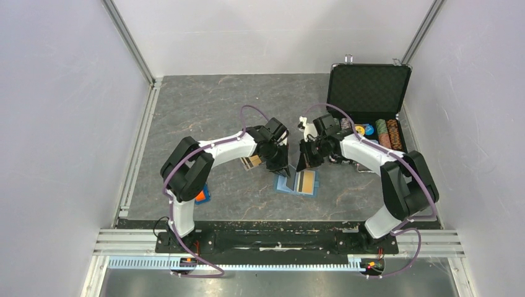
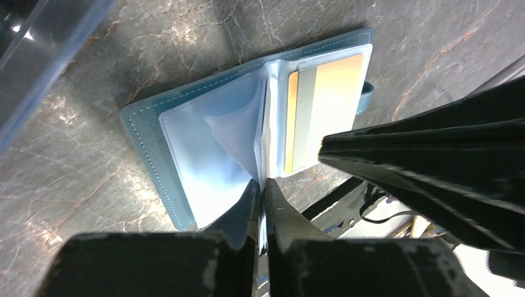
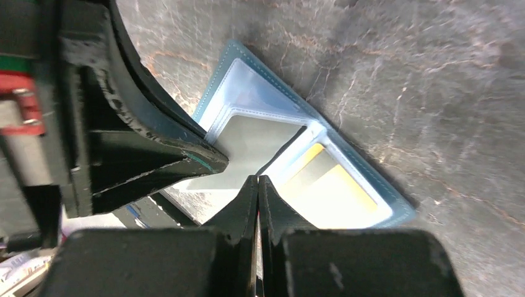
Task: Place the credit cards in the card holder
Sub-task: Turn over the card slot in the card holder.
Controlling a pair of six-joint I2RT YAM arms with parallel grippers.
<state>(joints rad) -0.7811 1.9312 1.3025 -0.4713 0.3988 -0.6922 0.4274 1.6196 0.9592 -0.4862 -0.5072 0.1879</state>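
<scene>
left pincer (image 2: 263, 193) shut at holder's far edge, pale sliver between jaws, maybe a sleeve, can't tell | right pincer (image 3: 257, 185) shut, seemingly empty, over the spine | holder (image 2: 145, 139) open flat on tabletop (image 2: 74, 204), orange card (image 2: 334, 80) pocketed | advice: lift sleeve gently, pin holder, expose a free pocket

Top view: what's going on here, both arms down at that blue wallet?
Both arms are working over the card holder, which lies open on the table. The left pincer is shut on one of its clear pocket leaves near the spine. The right pincer is shut too, its tip just over the facing page. I cannot tell whether it grips a card. One orange card sits in a pocket there. Loose cards lie under the left arm.
</scene>
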